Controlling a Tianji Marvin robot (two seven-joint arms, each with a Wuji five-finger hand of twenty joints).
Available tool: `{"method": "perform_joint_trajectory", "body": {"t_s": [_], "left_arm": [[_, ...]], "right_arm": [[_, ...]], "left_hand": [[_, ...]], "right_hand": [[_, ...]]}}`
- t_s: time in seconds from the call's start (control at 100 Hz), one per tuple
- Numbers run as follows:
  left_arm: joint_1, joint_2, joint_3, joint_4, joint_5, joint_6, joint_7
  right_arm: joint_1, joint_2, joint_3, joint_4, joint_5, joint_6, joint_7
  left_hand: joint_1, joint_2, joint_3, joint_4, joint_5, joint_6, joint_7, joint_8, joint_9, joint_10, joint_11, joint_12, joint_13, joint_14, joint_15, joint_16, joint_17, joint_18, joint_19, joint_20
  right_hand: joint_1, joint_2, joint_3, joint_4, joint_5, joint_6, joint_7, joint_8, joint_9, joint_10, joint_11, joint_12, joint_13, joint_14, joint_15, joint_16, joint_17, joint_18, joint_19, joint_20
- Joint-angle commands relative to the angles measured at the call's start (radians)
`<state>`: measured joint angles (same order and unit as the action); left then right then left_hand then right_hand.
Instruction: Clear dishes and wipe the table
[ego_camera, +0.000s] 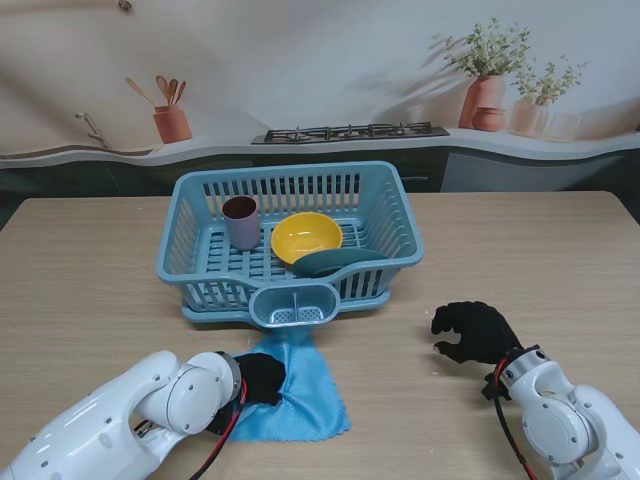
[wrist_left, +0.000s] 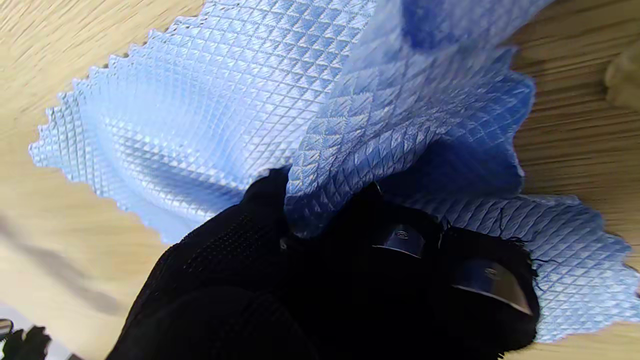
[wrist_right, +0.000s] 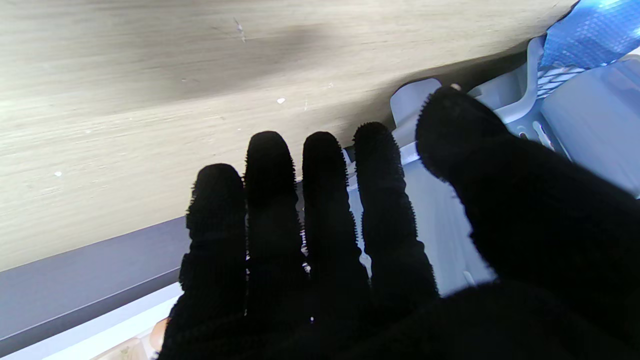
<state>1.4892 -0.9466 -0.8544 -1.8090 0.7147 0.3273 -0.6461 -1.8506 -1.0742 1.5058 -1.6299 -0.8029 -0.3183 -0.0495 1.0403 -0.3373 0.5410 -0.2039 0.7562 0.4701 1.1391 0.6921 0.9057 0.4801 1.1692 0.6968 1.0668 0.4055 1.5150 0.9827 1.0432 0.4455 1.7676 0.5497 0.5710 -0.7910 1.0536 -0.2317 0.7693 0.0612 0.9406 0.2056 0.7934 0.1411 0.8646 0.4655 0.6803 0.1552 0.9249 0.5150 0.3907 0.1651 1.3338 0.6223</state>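
I seem to be working in a mock kitchen, a staged test set and not a real home. Behind my pale wood-grain bench (ego_camera: 520, 260) runs a flat printed backdrop (ego_camera: 300, 70) picturing a black gas hob (ego_camera: 350, 131), a terracotta pot of wooden utensils (ego_camera: 171, 118) and potted herbs (ego_camera: 487, 75). A light blue plastic dish rack (ego_camera: 290, 240) adds to the kitchen setting.

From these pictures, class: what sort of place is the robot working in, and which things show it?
Probably a mock kitchen: a wooden table holds a blue dish rack with a cup and yellow bowl, while the stove and utensils behind look like a printed backdrop.
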Motion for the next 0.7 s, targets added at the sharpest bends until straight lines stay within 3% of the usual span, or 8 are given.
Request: {"method": "perform_joint_trajectory", "body": {"t_s": [0.0, 0.13, 0.25, 0.46, 0.69], "left_arm": [[0.041, 0.004, 0.018, 0.052, 0.004, 0.016, -0.043], [0.130, -0.006, -0.076, 0.024, 0.092, -0.002, -0.032], [0.246, -0.024, -0.203, -0.006, 0.191, -0.057, 0.008], [0.415, -0.055, -0.374, -0.027, 0.309, -0.122, 0.149], [0.504, -0.074, -0.471, -0.019, 0.384, -0.160, 0.271]], "right_arm": [[-0.005, -0.002, 0.001, -0.004, -0.004, -0.007, 0.012], [-0.004, -0.001, 0.000, -0.003, -0.005, -0.008, 0.014], [-0.004, -0.001, -0.001, -0.003, -0.006, -0.005, 0.016], [-0.001, 0.000, -0.002, -0.001, -0.011, -0.005, 0.015], [-0.001, 0.000, -0.005, -0.002, -0.014, -0.003, 0.017]], "left_hand": [[0.169, -0.053, 0.037, 0.058, -0.016, -0.210, -0.068, 0.042, -0.040, 0.077, -0.080, 0.011, 0.033, 0.003, 0.045, -0.001, 0.028, -0.105, 0.276, -0.015], [0.169, -0.054, 0.040, 0.058, -0.016, -0.208, -0.068, 0.038, -0.040, 0.080, -0.080, 0.010, 0.034, 0.006, 0.044, -0.003, 0.028, -0.105, 0.276, -0.015], [0.168, -0.054, 0.041, 0.058, -0.016, -0.207, -0.068, 0.036, -0.041, 0.082, -0.081, 0.008, 0.034, 0.007, 0.044, -0.003, 0.027, -0.103, 0.275, -0.016], [0.171, -0.053, 0.042, 0.059, -0.014, -0.204, -0.069, 0.033, -0.042, 0.085, -0.083, 0.006, 0.027, 0.016, 0.040, -0.004, 0.026, -0.093, 0.272, -0.018], [0.173, -0.051, 0.040, 0.060, -0.013, -0.198, -0.074, 0.029, -0.045, 0.088, -0.084, 0.006, 0.026, 0.021, 0.040, -0.003, 0.026, -0.088, 0.271, -0.018]], "right_hand": [[0.022, 0.014, -0.014, -0.016, -0.003, -0.001, 0.010, -0.008, 0.006, 0.005, -0.005, -0.008, 0.000, 0.016, -0.005, -0.001, -0.007, 0.007, 0.009, 0.008], [0.023, 0.014, -0.014, -0.016, -0.004, 0.000, 0.010, -0.008, 0.006, 0.004, -0.005, -0.008, 0.001, 0.016, -0.005, -0.001, -0.008, 0.006, 0.008, 0.008], [0.022, 0.014, -0.014, -0.016, -0.004, 0.000, 0.010, -0.009, 0.006, 0.005, -0.005, -0.008, 0.000, 0.017, -0.005, -0.001, -0.008, 0.009, 0.009, 0.008], [0.023, 0.015, -0.013, -0.016, -0.004, 0.000, 0.010, -0.008, 0.005, 0.006, -0.005, -0.008, -0.001, 0.017, -0.005, -0.001, -0.007, 0.006, 0.008, 0.008], [0.021, 0.015, -0.013, -0.016, -0.005, 0.000, 0.010, -0.009, 0.006, 0.004, -0.004, -0.008, 0.000, 0.017, -0.005, -0.001, -0.007, 0.007, 0.009, 0.008]]}}
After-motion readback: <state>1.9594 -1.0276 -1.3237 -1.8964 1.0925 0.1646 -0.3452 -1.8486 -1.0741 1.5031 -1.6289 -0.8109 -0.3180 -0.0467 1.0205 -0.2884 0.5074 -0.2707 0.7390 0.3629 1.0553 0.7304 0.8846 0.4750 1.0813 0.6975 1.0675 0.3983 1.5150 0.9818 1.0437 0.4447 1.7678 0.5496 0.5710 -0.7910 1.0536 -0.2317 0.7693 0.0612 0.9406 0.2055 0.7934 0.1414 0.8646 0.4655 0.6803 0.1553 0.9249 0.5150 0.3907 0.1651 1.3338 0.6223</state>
